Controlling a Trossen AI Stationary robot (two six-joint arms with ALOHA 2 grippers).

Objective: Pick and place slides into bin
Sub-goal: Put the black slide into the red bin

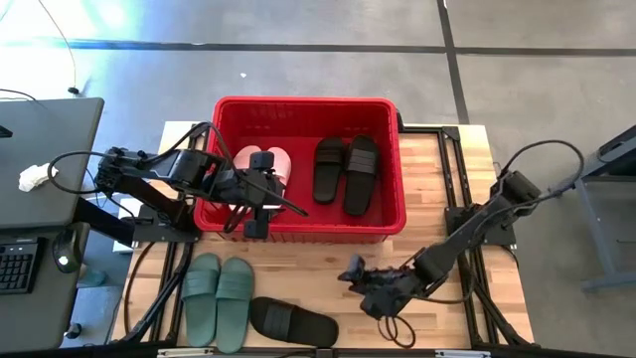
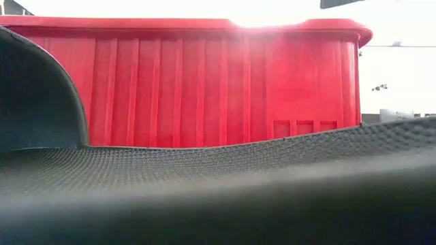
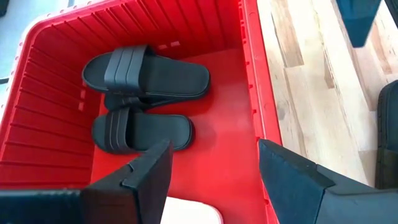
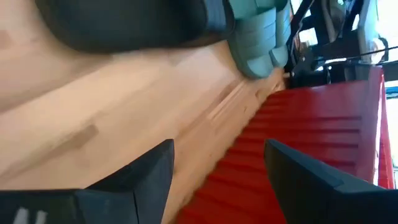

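Observation:
The red bin [image 1: 390,159] stands at the table's far middle. Inside it a black pair of slides [image 3: 146,78] lies at the right and a pale pink pair [image 1: 266,159] at the left. My left gripper [image 3: 214,155] hangs open over the bin's near left part, above the pink pair, holding nothing. A sage green pair [image 1: 219,298] and one black slide [image 1: 291,320] lie flat on the table near its front edge. My right gripper [image 1: 356,278] is open above the bare wood to the right of that black slide [image 4: 124,25], pointing toward it.
The bin's near wall [image 4: 311,155] runs close beside the right gripper. The black slide [image 2: 218,184] fills the bottom of the low view, with the bin [image 2: 204,82] behind it. A desk with a keyboard [image 1: 18,268] stands left of the table.

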